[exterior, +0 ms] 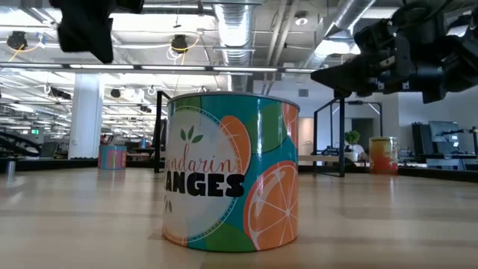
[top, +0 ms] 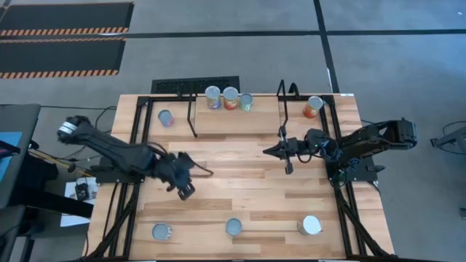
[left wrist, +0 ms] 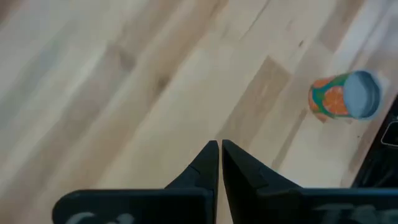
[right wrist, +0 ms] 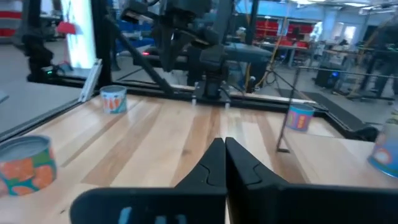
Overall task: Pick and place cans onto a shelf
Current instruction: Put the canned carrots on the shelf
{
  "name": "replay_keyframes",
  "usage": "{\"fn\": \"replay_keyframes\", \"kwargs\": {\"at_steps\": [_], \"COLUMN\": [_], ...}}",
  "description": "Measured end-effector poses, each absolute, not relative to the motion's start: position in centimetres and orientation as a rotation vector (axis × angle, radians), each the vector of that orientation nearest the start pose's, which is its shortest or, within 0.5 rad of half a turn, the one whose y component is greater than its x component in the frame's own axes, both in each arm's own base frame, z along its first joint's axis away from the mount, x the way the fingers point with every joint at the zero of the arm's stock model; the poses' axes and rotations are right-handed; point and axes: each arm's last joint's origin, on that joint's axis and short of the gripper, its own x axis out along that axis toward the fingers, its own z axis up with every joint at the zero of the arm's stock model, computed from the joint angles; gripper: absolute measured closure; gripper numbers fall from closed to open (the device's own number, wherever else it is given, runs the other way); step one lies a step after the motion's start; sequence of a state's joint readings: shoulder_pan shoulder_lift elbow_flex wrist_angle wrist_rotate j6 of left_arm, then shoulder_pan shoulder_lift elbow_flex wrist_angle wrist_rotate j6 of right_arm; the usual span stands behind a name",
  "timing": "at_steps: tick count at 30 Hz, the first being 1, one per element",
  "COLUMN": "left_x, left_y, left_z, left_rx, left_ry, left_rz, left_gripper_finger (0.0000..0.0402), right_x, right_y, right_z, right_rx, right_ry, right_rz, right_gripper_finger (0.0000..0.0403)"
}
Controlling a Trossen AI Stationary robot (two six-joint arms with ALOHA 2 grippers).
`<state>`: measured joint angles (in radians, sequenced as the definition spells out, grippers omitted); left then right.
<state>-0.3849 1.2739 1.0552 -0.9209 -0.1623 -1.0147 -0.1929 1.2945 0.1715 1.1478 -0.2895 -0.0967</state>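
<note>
The shelf (top: 240, 120) stands at the table's far middle, a light-wood board between black wire frames. Three cans (top: 231, 97) stand on its far edge. One can (top: 166, 118) stands on the table left of the shelf and one (top: 314, 106) right of it. Three cans stand along the near edge (top: 162, 232) (top: 234, 227) (top: 311, 225); the middle one fills the low view (exterior: 231, 172). My left gripper (top: 186, 191) (left wrist: 219, 148) is shut and empty above the left middle of the table. My right gripper (top: 268, 151) (right wrist: 224, 146) is shut and empty, just near of the shelf, pointing left.
The shelf's wire frames (top: 193, 116) (top: 282, 109) stand upright at its two ends, the right one close to my right gripper. Black frame rails (top: 124, 196) (top: 349, 211) run along the table's left and right sides. Bare planks (top: 240, 182) lie between the two grippers.
</note>
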Motion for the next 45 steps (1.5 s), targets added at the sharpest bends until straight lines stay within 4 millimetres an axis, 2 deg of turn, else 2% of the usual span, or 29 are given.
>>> {"fn": "replay_keyframes", "kwargs": {"at_steps": [6,12,16,19,23,26,31,40,42,45], "left_x": [23.3,21.7,20.9,20.8,20.3,19.9,20.0,20.5,20.5,20.6], "left_y": [-12.8,-16.9,-19.0,-20.2,-21.3,-21.6,-22.7,-24.0,-24.0,-23.6], "left_z": [26.9,24.9,24.4,24.1,23.5,22.6,20.8,18.5,18.4,18.6], "left_rx": [-0.783,-0.957,-1.059,-1.166,-1.227,-1.185,-1.179,-1.172,-1.163,-1.118], "left_ry": [1.256,1.503,1.496,1.454,1.434,1.461,1.453,1.448,1.444,1.428], "left_rz": [0.51,0.745,0.807,0.794,0.822,0.893,0.97,1.038,1.042,1.033], "left_gripper_finger": [0.0395,0.0401,0.0392,0.0369,0.0324,0.0295,0.0274,0.0277,0.0293,0.0345], "right_x": [20.1,20.1,20.1,20.1,20.1,20.1,20.0,20.0,20.0,20.1], "right_y": [-3.2,-3.2,-3.1,-3.1,-3.1,-3.1,-3.0,-3.0,-2.9,-3.0], "right_z": [16.8,16.9,17.0,17.1,17.2,17.2,17.5,17.5,17.5,17.5], "right_rx": [-0.117,-0.098,-0.101,-0.103,-0.105,-0.105,-0.114,-0.114,-0.113,-0.111], "right_ry": [-0.062,-0.072,-0.079,-0.09,-0.097,-0.097,-0.131,-0.136,-0.136,-0.13], "right_rz": [0.134,0.144,0.148,0.147,0.147,0.147,0.16,0.166,0.167,0.166], "right_gripper_finger": [0.0398,0.0398,0.0398,0.0396,0.0398,0.0398,0.0396,0.0396,0.0396,0.0396]}}
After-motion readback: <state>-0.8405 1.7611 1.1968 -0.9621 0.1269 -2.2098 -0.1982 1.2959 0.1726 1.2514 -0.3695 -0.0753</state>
